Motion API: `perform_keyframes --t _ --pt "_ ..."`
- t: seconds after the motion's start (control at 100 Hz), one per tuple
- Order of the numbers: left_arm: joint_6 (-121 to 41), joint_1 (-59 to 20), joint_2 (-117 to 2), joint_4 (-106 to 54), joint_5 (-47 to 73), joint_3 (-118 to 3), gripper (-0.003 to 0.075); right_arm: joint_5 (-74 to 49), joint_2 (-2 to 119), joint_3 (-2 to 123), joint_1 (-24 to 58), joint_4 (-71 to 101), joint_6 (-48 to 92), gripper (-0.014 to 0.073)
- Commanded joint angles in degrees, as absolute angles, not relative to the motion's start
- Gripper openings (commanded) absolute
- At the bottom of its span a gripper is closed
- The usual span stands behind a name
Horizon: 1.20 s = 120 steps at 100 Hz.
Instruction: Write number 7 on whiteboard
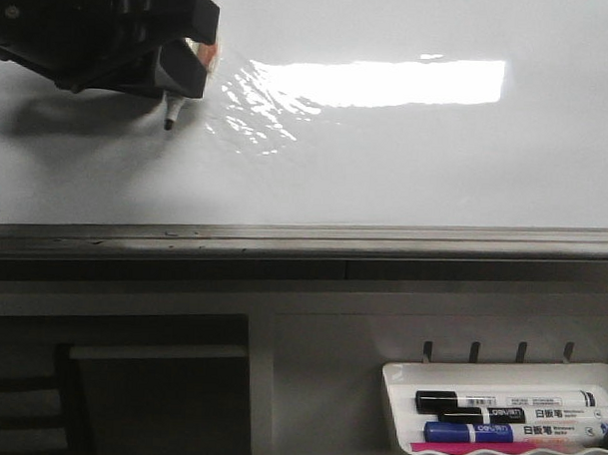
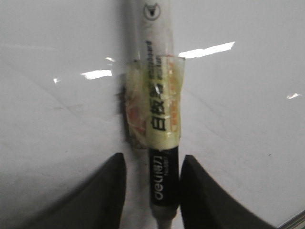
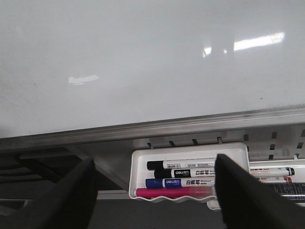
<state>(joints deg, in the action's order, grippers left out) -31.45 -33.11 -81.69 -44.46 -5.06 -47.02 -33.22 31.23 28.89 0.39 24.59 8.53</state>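
The whiteboard (image 1: 416, 162) is glossy white with a bright rectangular glare and a grey metal edge strip (image 1: 304, 237) along its near side. My left gripper (image 1: 185, 66) is at the board's far left, shut on a black-and-white marker (image 1: 172, 111) whose dark tip points down at the board surface. In the left wrist view the marker (image 2: 159, 119), wrapped in yellowish tape, lies between the two black fingers (image 2: 110, 193) over the board. No strokes of the number 7 show on the board. My right gripper (image 3: 152, 193) is open and empty, off the board in front of the marker tray.
A small white marker tray (image 1: 393, 385) hangs below the board's edge at the right and holds two black-capped markers, a blue one (image 1: 477, 432) and a pink one. It also shows in the right wrist view (image 3: 138, 167). A dark opening lies under the board at the lower left.
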Motion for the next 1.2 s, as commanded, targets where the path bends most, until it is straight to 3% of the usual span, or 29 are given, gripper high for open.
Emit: perform_keyframes --t 0.0,0.03,0.27,0.53,0.68,0.9,1.19 --pt "-31.4 -33.0 -81.1 -43.5 -8.2 -48.6 0.0029 -29.1 31.8 31.0 0.1 25.4 9.3 0.0458" --pt "-31.4 -33.0 -81.1 -43.2 -8.1 -48.6 -0.0022 -29.1 31.8 31.0 0.1 25.4 9.3 0.0458" --pt "-31.4 -34.3 -78.4 -36.6 -5.1 -48.6 -0.002 -30.2 31.8 31.2 0.1 28.0 10.8 0.0458" --pt "-31.4 -42.7 -71.9 -17.9 7.6 -48.6 -0.002 -41.3 39.5 36.4 0.6 52.5 34.7 0.0458" --pt "-31.4 -48.5 -71.4 -13.0 13.3 -48.6 -0.002 -49.2 46.5 41.8 0.6 59.4 40.9 0.0458" --pt "-31.4 -54.9 -71.5 -9.3 13.8 -48.6 -0.002 -59.0 56.6 48.4 0.6 64.6 45.4 0.0458" --pt "-31.4 -55.7 -71.5 -8.9 11.1 -48.6 -0.002 -62.9 64.8 49.9 5.6 66.2 48.1 0.0458"
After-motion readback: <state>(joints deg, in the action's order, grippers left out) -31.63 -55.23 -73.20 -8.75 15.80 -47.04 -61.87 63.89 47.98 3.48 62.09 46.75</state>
